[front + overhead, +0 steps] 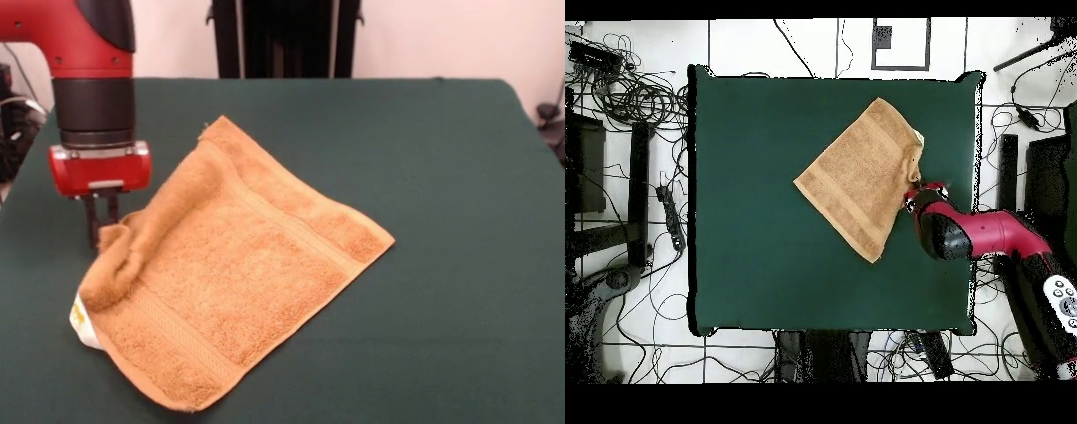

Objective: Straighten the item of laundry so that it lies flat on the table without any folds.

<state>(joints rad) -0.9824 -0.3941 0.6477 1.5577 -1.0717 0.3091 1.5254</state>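
Towel: an orange-tan terry hand towel (234,274) lies as a diamond in the left-centre of the front view, one corner pointing to the upper left, one to the right, one to the bottom edge of the frame.
Towel in overhead view: the same cloth (860,175) sits near the middle of the green surface, a little right of and above centre.
Fold: the towel's left corner in the front view is rolled up and over onto itself, making a thick raised lump (119,261); the rest lies flat.
Woven bands: one paler band runs along the upper right edge, another along the lower left edge.
Care tag: a small white-yellow tag (81,322) sticks out under the rolled corner, at the towel's left edge.
Table: a dark green felt-covered table (441,265) fills most of the front view and the middle of the overhead view.
Arm: the red and black arm comes down at the upper left of the front view; in the overhead view it reaches in from the lower right.
Gripper: the gripper (101,225) hangs just above and behind the rolled corner.
Jaws: the two thin black fingers stand close together with only a narrow slit between them; whether they pinch any cloth cannot be told.
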